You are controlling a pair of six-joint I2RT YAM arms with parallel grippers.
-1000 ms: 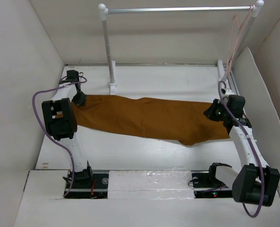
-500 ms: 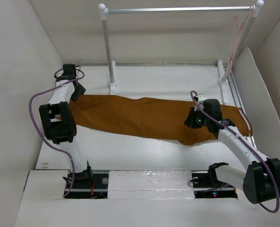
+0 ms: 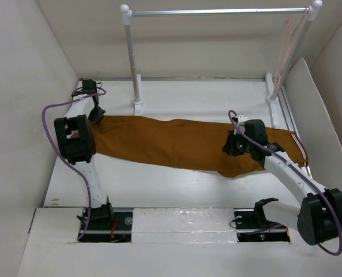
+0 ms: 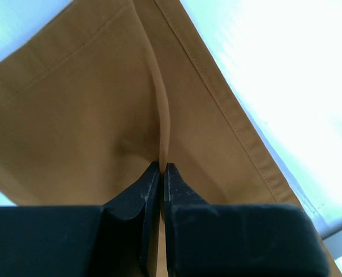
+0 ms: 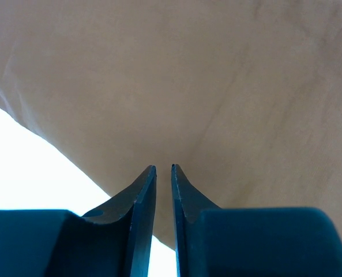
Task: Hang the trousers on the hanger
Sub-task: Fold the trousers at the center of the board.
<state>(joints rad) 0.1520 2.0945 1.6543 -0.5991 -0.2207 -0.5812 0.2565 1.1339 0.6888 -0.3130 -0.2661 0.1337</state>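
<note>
Rail (image 3: 217,11) at back bearing hanger (image 3: 284,52), trousers (image 3: 171,144) flat on table (image 3: 176,184)

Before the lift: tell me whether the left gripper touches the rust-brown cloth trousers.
Touching. The left wrist view shows the left gripper pinching a raised fold of the rust-brown trousers.

Right arm slid inward, left arm re-gripped
The right gripper (image 3: 232,145) left the right end of the trousers (image 3: 171,141) and travelled left over the cloth — that end, covered before, then lay in plain sight — and its jaws stood a slit apart; the left gripper (image 4: 161,165) pulled back slightly from the left end, then returned and pinched a raised fold of cloth tight
</note>
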